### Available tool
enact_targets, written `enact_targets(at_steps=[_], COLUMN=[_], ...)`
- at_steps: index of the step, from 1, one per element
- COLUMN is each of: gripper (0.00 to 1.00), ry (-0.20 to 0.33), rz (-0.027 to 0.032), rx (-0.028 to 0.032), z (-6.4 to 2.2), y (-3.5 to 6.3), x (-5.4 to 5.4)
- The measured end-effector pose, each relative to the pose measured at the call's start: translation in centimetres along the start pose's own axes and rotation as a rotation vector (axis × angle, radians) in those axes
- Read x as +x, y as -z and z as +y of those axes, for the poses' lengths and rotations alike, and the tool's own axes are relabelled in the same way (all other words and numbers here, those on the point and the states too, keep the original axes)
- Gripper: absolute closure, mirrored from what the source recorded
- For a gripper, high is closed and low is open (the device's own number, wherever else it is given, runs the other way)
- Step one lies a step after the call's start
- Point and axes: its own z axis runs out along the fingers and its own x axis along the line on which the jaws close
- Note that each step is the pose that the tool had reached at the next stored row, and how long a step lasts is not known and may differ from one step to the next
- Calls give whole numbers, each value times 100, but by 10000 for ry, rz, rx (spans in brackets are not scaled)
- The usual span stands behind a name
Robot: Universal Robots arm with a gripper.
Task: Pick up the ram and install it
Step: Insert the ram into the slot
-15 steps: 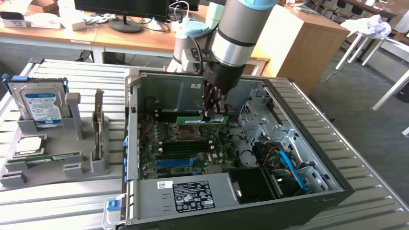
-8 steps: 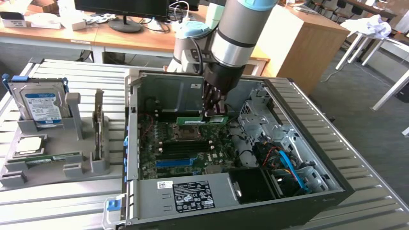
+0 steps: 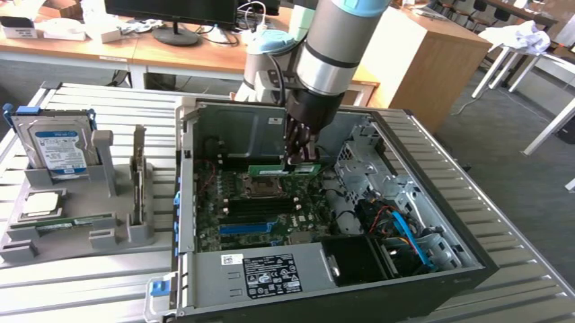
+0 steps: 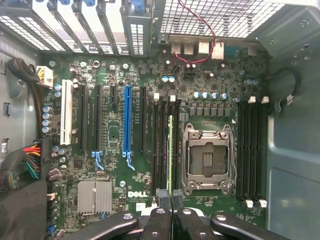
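Observation:
The ram (image 3: pixel 280 169) is a thin green stick held level well above the motherboard, on the near side of the CPU socket (image 3: pixel 261 191). My gripper (image 3: pixel 303 160) reaches down into the open computer case (image 3: pixel 269 282) and is shut on about the middle of the ram. In the wrist view the ram (image 4: pixel 170 150) shows edge-on as a narrow green line over the black memory slots (image 4: pixel 161 145) beside the CPU socket (image 4: pixel 207 157). My gripper (image 4: pixel 170 196) pinches it between both black fingertips. The ram is not in a slot.
A grey holder (image 3: pixel 81 235) at the exterior view's left carries a silver hard drive (image 3: pixel 58 148), a dark card on edge (image 3: pixel 139 175) and a green stick (image 3: pixel 67 223). A blue slot (image 4: pixel 127 120), a drive cage (image 3: pixel 364 158) and blue cables (image 3: pixel 404 232) crowd the case.

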Motion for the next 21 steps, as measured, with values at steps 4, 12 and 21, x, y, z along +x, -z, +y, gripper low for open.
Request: enact_targets(at_steps=[4, 12, 21], gripper=[88, 88, 88], ry=[0, 1, 0], rz=[0, 0, -1], rx=[0, 0, 0], z=[0, -1, -1], y=[-8, -25, -43], x=[1, 2, 3])
